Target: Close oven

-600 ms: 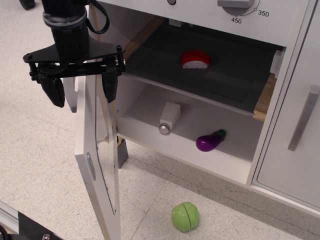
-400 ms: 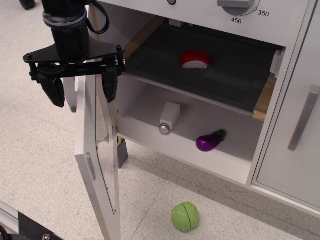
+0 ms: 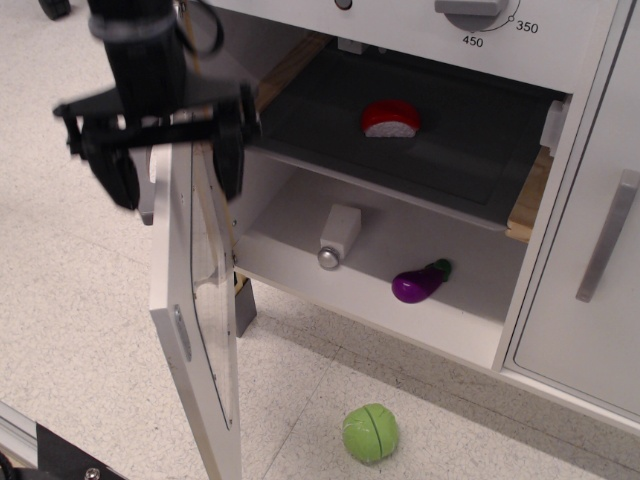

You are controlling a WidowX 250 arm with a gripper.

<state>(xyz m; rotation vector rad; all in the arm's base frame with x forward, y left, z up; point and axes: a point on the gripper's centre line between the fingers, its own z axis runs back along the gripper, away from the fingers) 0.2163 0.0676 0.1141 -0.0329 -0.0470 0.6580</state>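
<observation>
The oven (image 3: 400,290) is finished in smooth white paint, with pale wooden rails (image 3: 530,195) and a matt dark tray (image 3: 470,150); its door window (image 3: 212,290) is seen as clear plastic. The hand (image 3: 175,172) is formed of matt black plastic; the eggplant (image 3: 420,283) is glossy purple; the floor (image 3: 70,290) is speckled and matt.

one eggplant (image 3: 421,282), one green ball (image 3: 370,432)

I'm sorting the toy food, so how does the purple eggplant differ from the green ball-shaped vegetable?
The eggplant is purple, elongated and lies on its side on the oven's lower shelf. The green vegetable is round, with a dark groove across it, and sits outside on the floor, in front of the oven. The green one looks bulkier. Both are glossy toy foods.
</observation>
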